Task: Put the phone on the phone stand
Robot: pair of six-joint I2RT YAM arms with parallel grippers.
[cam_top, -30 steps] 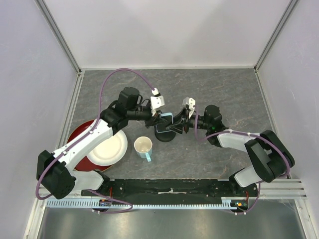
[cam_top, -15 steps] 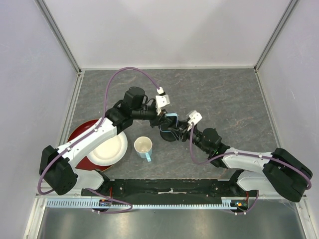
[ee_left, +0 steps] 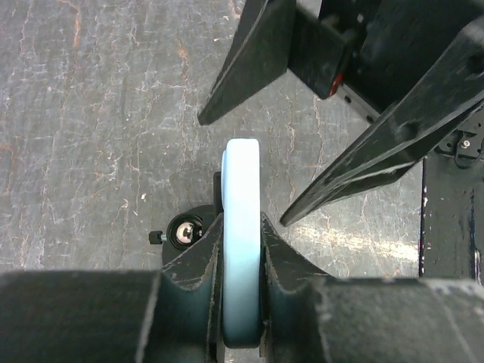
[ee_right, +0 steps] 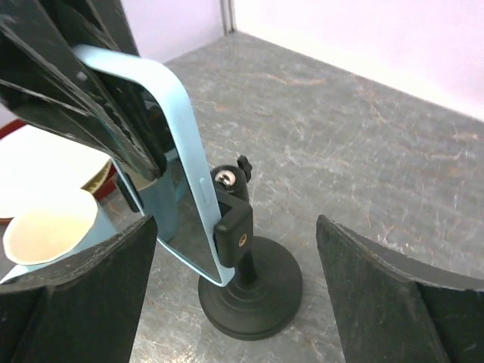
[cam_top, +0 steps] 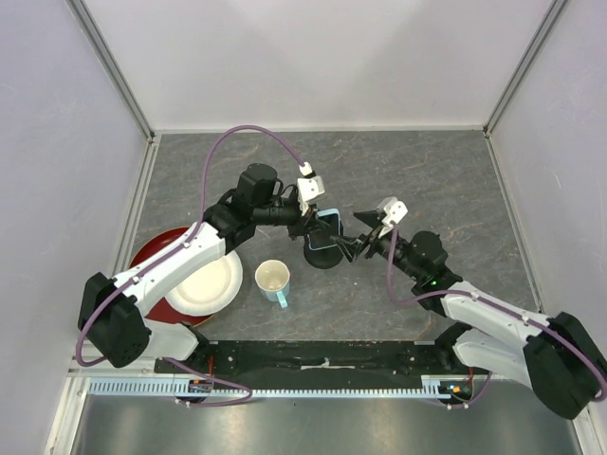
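Note:
The phone (cam_top: 328, 228), black-screened with a light blue edge, stands on its edge over the phone stand (cam_top: 322, 254). My left gripper (cam_top: 311, 221) is shut on its upper part; in the left wrist view the fingers (ee_left: 198, 261) press both faces of the phone (ee_left: 240, 197). In the right wrist view the phone (ee_right: 181, 128) sits in the stand's black clamp (ee_right: 236, 231), above the post and round base (ee_right: 253, 291). My right gripper (cam_top: 357, 245) is open and empty, just right of the stand, with a finger (ee_right: 382, 295) on each side of it.
A white cup with a blue handle (cam_top: 273, 279) stands just left of the stand. A white plate (cam_top: 204, 282) lies on a red plate (cam_top: 150, 254) at the left. The right gripper's fingers (ee_left: 363, 162) show close beyond the phone in the left wrist view.
My right gripper has drawn back a little to the right from the stand, and its arm has swung round. My left gripper still holds the phone at the stand, shifted slightly right.

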